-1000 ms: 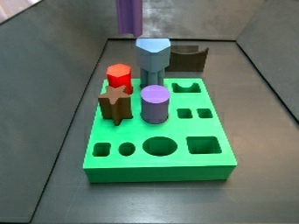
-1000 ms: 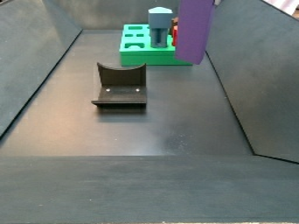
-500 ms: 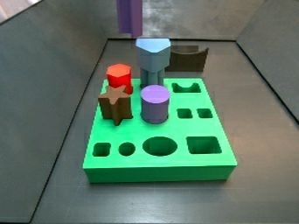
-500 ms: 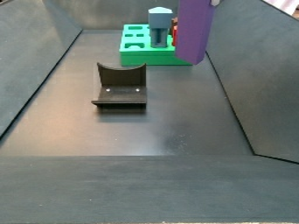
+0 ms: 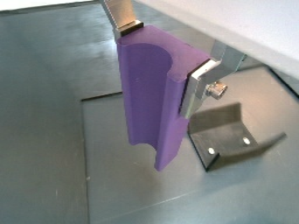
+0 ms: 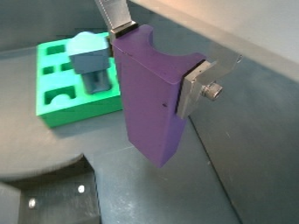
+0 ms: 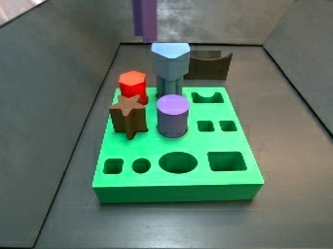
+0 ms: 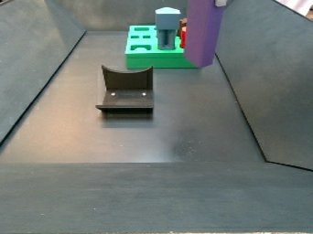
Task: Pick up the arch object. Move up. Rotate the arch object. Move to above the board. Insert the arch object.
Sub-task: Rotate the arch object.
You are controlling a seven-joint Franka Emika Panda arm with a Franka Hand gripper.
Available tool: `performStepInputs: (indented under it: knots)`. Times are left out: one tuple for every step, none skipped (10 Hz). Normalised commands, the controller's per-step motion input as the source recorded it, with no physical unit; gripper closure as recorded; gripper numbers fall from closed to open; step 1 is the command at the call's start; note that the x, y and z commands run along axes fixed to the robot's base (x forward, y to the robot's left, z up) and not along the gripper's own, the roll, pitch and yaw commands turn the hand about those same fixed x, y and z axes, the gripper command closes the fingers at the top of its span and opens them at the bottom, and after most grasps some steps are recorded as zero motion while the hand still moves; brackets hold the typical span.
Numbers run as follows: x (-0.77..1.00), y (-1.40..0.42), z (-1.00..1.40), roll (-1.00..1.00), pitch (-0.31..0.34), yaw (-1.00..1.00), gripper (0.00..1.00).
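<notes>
My gripper point(image 5: 163, 54) is shut on the arch object point(image 5: 152, 96), a tall lilac-purple slab with a curved notch at its top end. One silver finger point(image 6: 121, 26) presses one narrow side and the other finger presses the opposite side. The arch object point(image 7: 144, 15) hangs high over the back of the floor, behind the board point(image 7: 196, 180), and its top runs out of both side views. In a side view it point(image 8: 203, 32) hangs in front of the board's point(image 8: 153, 62) right end. The gripper point(image 6: 160, 54) itself shows clearly only in the wrist views. The green board point(image 6: 52, 87) lies off to one side below.
On the board stand a grey-blue block point(image 7: 169, 63), a red hexagonal piece point(image 7: 131, 84), a brown star piece point(image 7: 127, 115) and a short purple cylinder point(image 7: 172, 115). The dark fixture point(image 8: 124, 91) stands on the floor beside the board. Grey walls slope up on all sides.
The arch object has stayed at the same height in the side views; the gripper's hold on it is unchanged.
</notes>
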Motion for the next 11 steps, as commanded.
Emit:
performStepInputs:
  knots:
    - [0.04, 0.01, -0.01, 0.0, 0.013, -1.0, 1.0]
    - [0.04, 0.01, -0.01, 0.0, 0.013, -1.0, 1.0]
    - [0.04, 0.01, -0.01, 0.0, 0.015, -1.0, 1.0]
    - [0.04, 0.01, -0.01, 0.0, 0.016, -1.0, 1.0]
    - [0.04, 0.01, -0.01, 0.0, 0.017, -1.0, 1.0]
    - [0.04, 0.01, -0.01, 0.0, 0.017, -1.0, 1.0]
    - [0.04, 0.01, -0.01, 0.0, 0.019, -1.0, 1.0]
    - [0.04, 0.01, -0.01, 0.0, 0.021, -1.0, 1.0]
    - [0.04, 0.01, -0.01, -0.01, 0.023, -1.0, 1.0]
    - [0.04, 0.01, -0.01, -0.01, 0.024, -1.0, 1.0]
    - [0.04, 0.01, -0.01, -0.01, 0.028, -1.0, 1.0]
